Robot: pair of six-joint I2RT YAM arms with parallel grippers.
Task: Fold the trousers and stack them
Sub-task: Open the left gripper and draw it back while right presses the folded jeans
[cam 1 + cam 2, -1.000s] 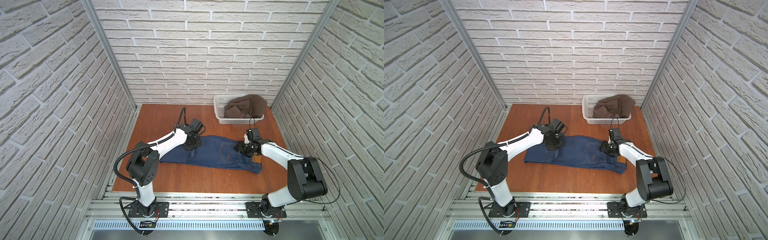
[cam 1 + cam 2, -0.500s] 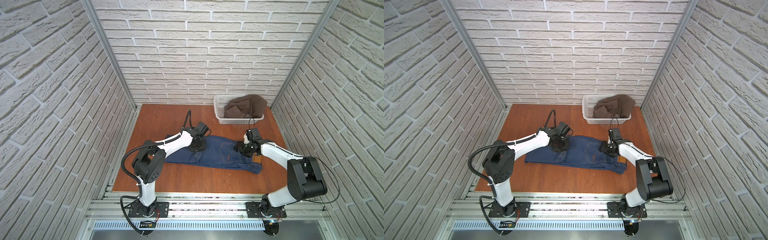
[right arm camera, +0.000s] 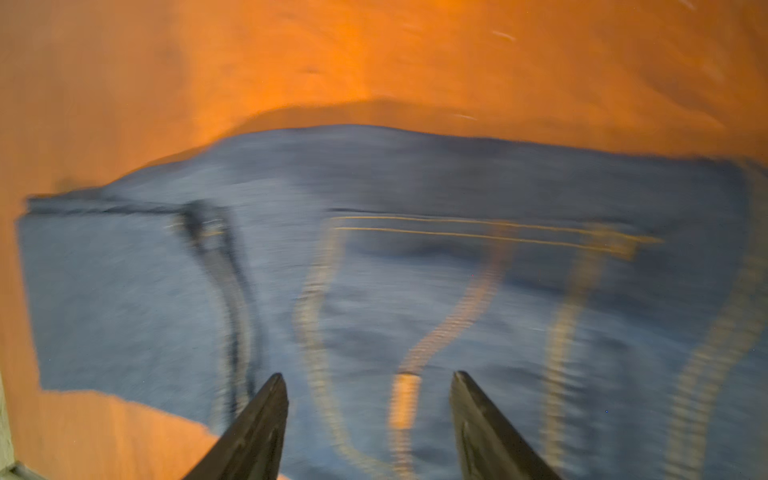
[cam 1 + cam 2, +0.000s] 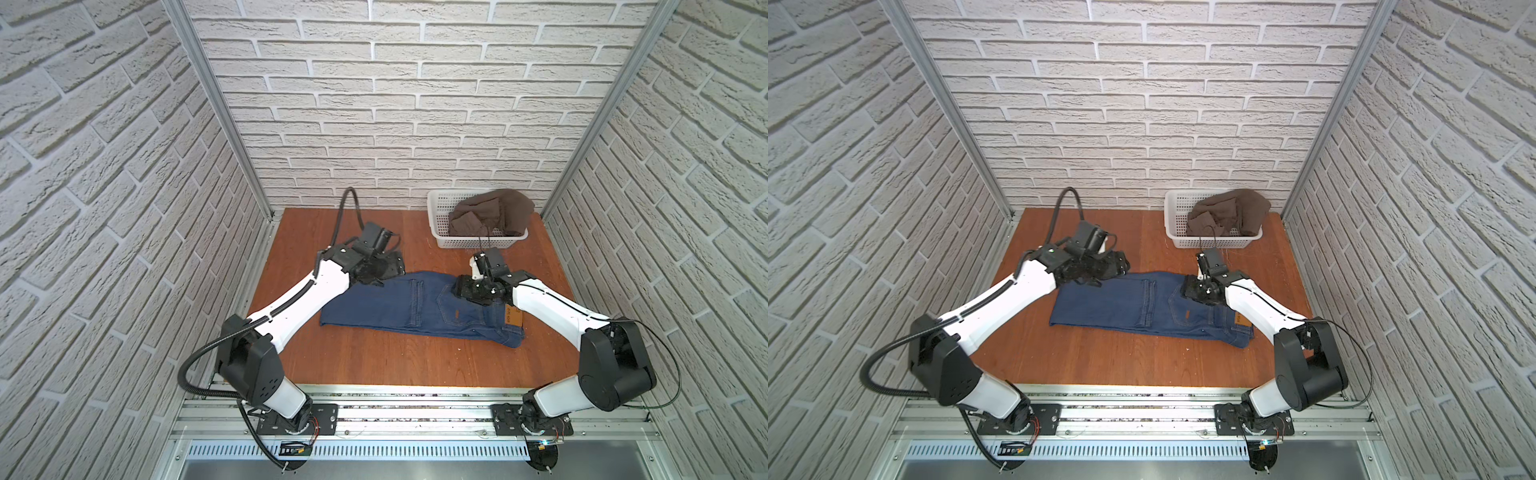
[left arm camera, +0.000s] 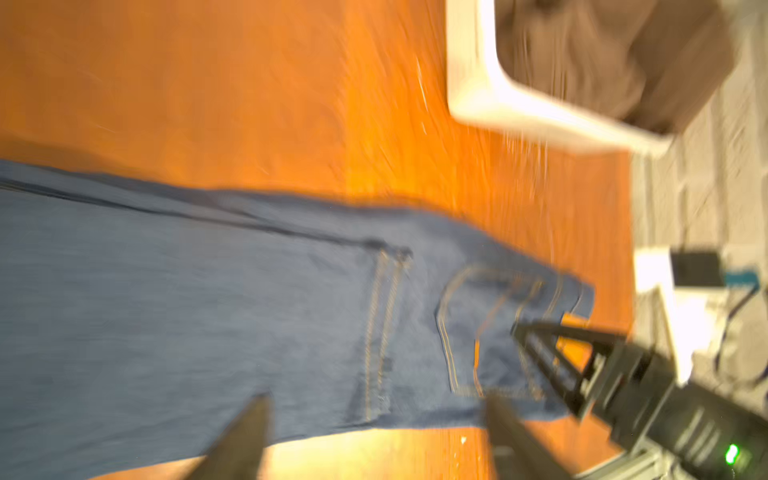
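Left pincer (image 5: 377, 400) has sprung wide off the dark blue denim trousers (image 4: 395, 307). Right pincer (image 3: 368, 376) hangs half-open and empty, the waist beneath it; regrip both layers.

Dark blue trousers (image 4: 419, 305) folded lengthwise, flat on table (back pocket, tan patch up).

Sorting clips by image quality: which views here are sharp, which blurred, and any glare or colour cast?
Both top views are sharp and evenly lit; the stitching on the jeans reads cleanly. The left wrist view is motion-smeared, and the basket rim is blown out white. The right wrist view is also smeared, stitching streaked, the table glowing orange.
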